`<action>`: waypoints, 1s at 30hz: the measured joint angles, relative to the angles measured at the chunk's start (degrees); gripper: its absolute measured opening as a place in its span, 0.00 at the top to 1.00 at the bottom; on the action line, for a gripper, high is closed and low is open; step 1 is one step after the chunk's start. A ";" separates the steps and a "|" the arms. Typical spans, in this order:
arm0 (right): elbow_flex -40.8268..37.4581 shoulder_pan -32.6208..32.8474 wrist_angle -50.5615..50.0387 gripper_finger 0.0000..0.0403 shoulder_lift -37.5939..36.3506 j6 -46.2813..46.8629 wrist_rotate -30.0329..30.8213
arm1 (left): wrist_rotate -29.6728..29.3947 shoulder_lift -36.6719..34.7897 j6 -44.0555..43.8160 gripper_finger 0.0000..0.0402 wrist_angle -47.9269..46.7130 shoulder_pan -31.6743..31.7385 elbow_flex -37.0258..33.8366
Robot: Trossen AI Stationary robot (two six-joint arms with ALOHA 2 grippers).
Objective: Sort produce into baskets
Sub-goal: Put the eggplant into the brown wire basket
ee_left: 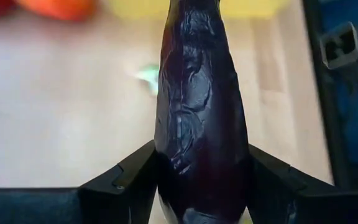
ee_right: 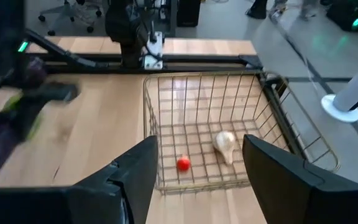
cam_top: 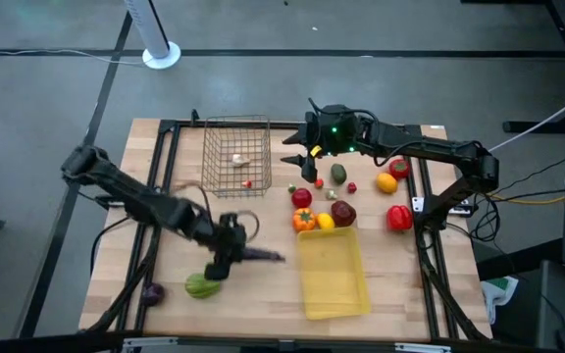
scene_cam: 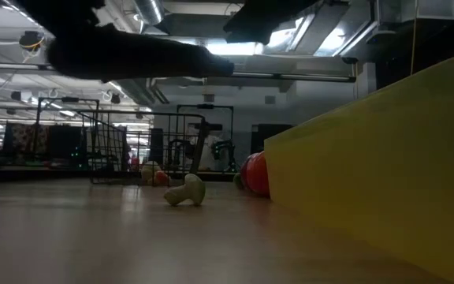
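The left gripper (cam_top: 235,251) is clamped on a dark purple eggplant (ee_left: 201,118), which fills the left wrist view between the two fingers (ee_left: 126,183); from above the eggplant (cam_top: 263,255) pokes out toward 3 o'clock, hanging over the wood at about 9 o'clock from the yellow tray (cam_top: 333,275). In the low view this arm is only a dark blur across the top, and the tray's wall (scene_cam: 385,166) blocks everything at the right. The right gripper (cam_top: 297,149) hovers at 3 o'clock from the wire basket (cam_top: 236,155), its fingers (ee_right: 135,177) apart and empty, the fingertips in full view. Inside the basket lie a whitish piece (ee_right: 225,146) and a small red one (ee_right: 183,163). A pale mushroom (scene_cam: 184,191) lies on the table in the low view; from above I cannot place it. Loose produce sits at 12 o'clock from the tray: an orange pepper (cam_top: 304,220), a dark red apple (cam_top: 342,212), a red piece (cam_top: 302,198), an avocado (cam_top: 338,174), an orange (cam_top: 386,182) and a red pepper (cam_top: 398,217). A green squash (cam_top: 202,286) lies at 7 o'clock from the left gripper, with a purple piece (cam_top: 152,291) beside the table frame (cam_top: 165,176).
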 joint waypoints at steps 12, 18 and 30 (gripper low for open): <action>0.00 0.00 -4.01 0.42 0.02 0.00 -0.71 | -16.46 -15.13 9.32 0.51 -9.44 15.19 0.00; 0.00 0.00 -3.95 0.42 0.02 0.01 -0.78 | -24.20 -15.49 10.70 0.51 -13.95 21.52 -0.31; 0.00 3.18 -4.94 0.42 0.77 0.39 -8.26 | -24.13 -9.74 9.15 0.49 -11.85 28.51 -4.52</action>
